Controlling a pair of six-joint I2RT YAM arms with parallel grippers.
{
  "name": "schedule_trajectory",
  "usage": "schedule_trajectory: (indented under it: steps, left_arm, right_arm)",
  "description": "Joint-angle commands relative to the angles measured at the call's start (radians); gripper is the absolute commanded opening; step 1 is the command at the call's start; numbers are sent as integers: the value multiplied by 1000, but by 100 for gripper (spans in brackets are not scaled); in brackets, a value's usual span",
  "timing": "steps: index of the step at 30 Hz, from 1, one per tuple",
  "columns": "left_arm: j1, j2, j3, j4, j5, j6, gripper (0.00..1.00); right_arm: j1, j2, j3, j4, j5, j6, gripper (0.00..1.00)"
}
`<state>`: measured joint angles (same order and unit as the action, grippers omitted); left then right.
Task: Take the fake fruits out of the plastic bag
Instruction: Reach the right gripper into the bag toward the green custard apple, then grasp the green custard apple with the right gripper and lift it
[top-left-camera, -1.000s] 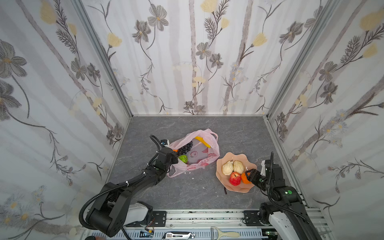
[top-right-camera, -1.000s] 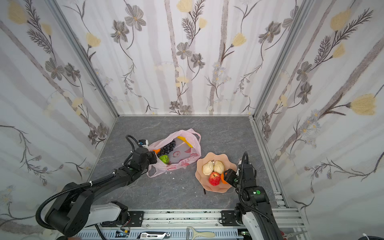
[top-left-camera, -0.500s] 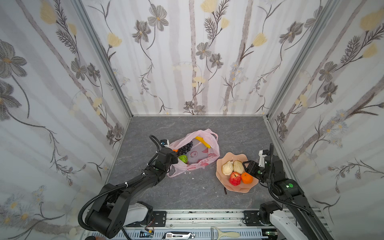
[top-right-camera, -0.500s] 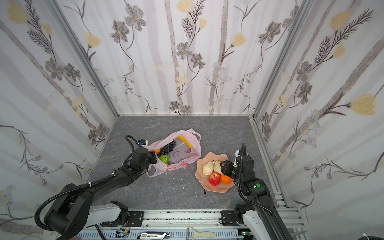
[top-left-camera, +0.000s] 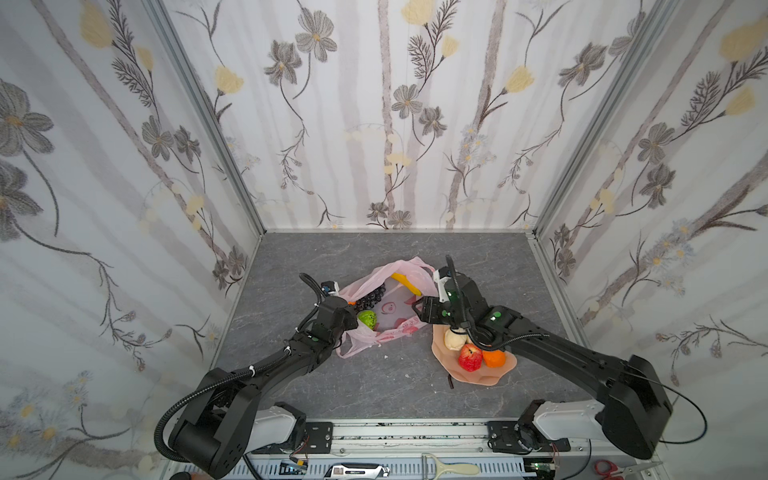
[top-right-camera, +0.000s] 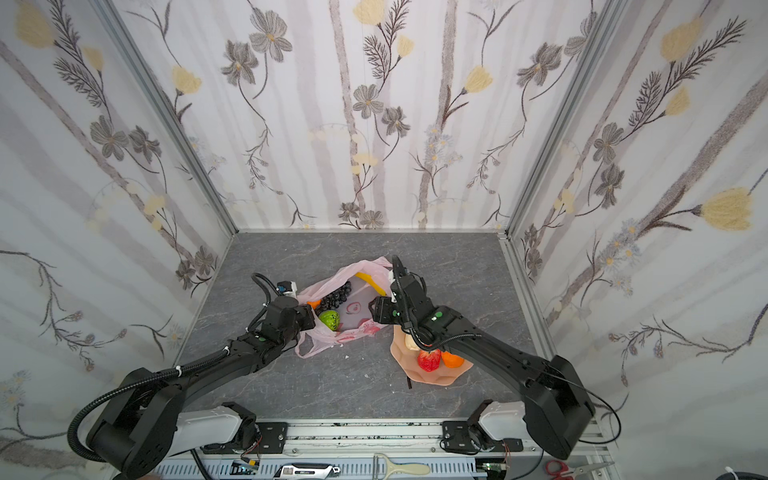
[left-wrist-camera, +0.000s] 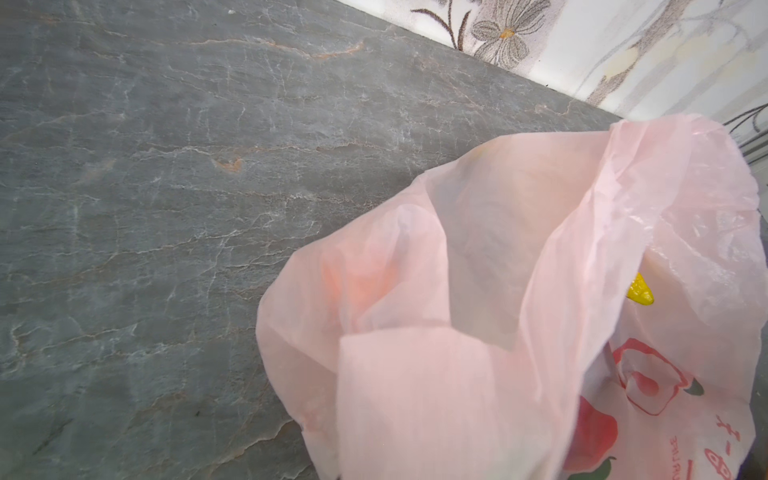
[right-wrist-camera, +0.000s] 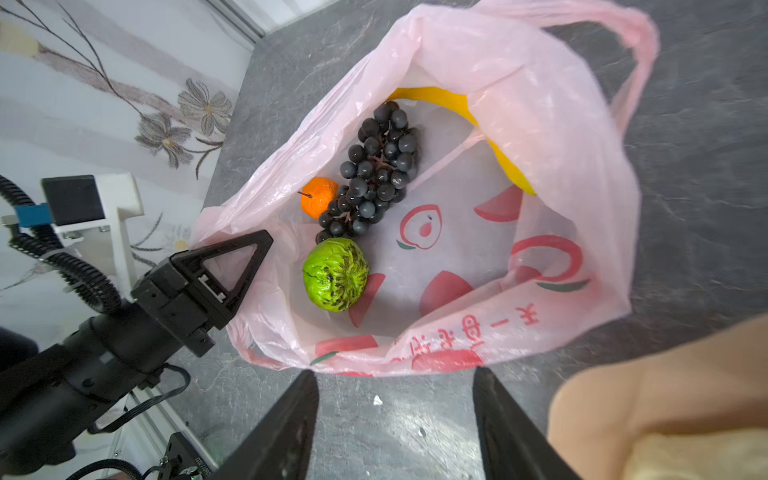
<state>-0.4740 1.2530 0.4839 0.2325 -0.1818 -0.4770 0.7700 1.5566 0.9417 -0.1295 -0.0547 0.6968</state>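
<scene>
The bumpy green fruit (top-left-camera: 367, 319) lies inside the plastic bag (top-left-camera: 399, 328) on the surface (top-left-camera: 374, 374), toward the bag's 8 o'clock. It looks light, hard and slick; I'd pinch its middle. My left hand (right-wrist-camera: 262, 241) clamps the flimsy rim at 9; my right hand (right-wrist-camera: 394, 374) hangs parted and empty at 3.

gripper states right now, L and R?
Left gripper: shut on the plastic bag rim.
Right gripper: open, holding nothing, at the bag's mouth.
</scene>
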Motion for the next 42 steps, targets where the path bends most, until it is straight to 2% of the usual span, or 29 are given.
schedule_trajectory:
  steps: [1, 11, 21, 25, 28, 34, 42]
  left_arm:
    - [0, 21, -11, -19, -14, -30, 10]
    - [-2, 110, -15, 65, 18, 23, 8]
    - [-3, 90, -34, 90, 22, 29, 8]
    - [-3, 83, -36, 90, 15, 29, 8]
    - [-1, 81, -36, 88, 4, 29, 8]
    - [-2, 79, -36, 84, -9, 23, 9]
    - [-2, 83, -36, 85, -21, 21, 8]
  right_arm:
    - [31, 122, 52, 106, -51, -18, 61]
    - [99, 353, 182, 135, -110, -31, 64]
    - [113, 453, 264, 104, -86, -41, 72]
    - [144, 440, 323, 38, -16, -79, 70]
    - [157, 438, 337, 54, -28, -82, 63]
    - [162, 538, 429, 12, -43, -102, 56]
    - [176, 605, 508, -22, -14, -134, 54]
